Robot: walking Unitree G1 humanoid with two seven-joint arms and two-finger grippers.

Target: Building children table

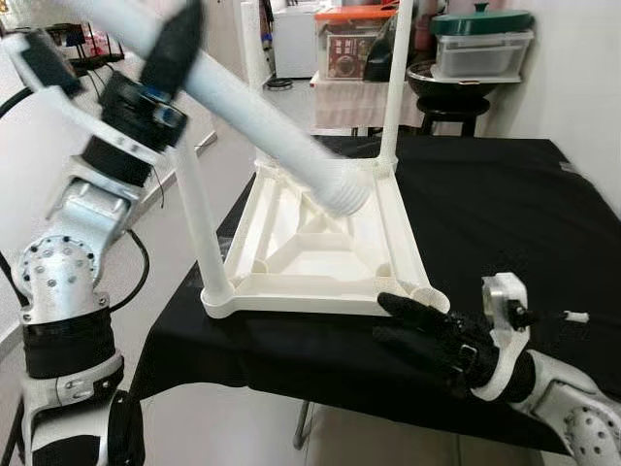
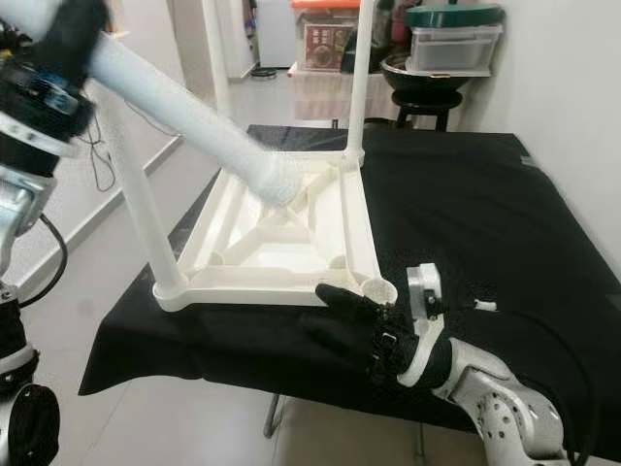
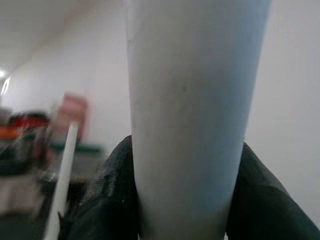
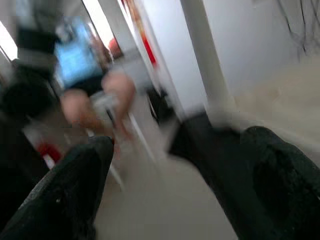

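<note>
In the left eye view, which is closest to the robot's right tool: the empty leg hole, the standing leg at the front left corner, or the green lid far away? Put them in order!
From the right tool, nearest first:
1. Empty leg hole, at the upside-down table's near right corner, right beside the tool.
2. Standing leg, at the near left corner.
3. Green lid, on a container at the back of the room.

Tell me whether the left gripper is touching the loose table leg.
Touching. In the left wrist view, the left gripper's black fingers press against both sides of the white table leg, with no gap.
</note>
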